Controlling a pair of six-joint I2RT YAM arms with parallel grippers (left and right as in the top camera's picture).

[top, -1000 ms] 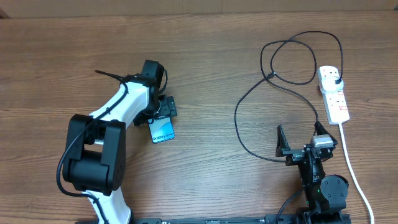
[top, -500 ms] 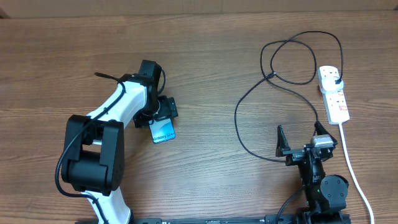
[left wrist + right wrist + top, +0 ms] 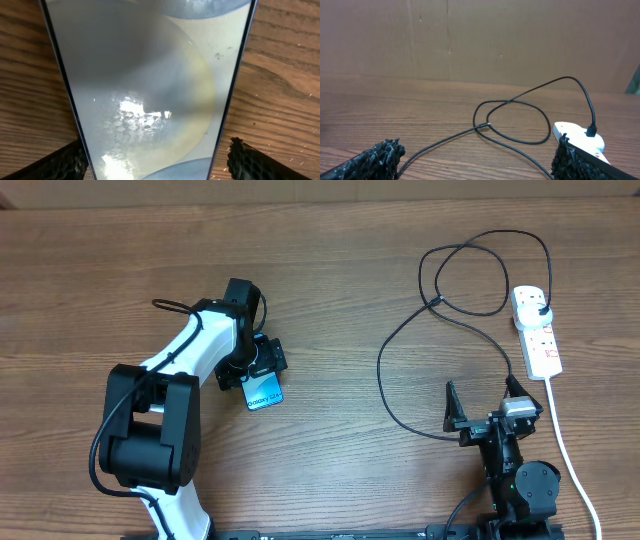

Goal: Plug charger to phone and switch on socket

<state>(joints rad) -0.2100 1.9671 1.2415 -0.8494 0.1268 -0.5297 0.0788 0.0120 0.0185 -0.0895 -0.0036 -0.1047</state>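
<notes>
Looped charger (image 3: pixel 437 300) well apart from phone (image 3: pixel 263 390)

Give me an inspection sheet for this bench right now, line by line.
Surface: wooden table, bare grain.
Job's things: phone flat, screen lit; socket on the right side; charger plugged into it, not joined to phone.
Clutter: nothing seen.
Pincers: left pincer open, straddling the phone; right pincer open, empty.
Cables: charger loops across the table; white cord runs toward the near edge.
Surroundings: brown board behind.
</notes>
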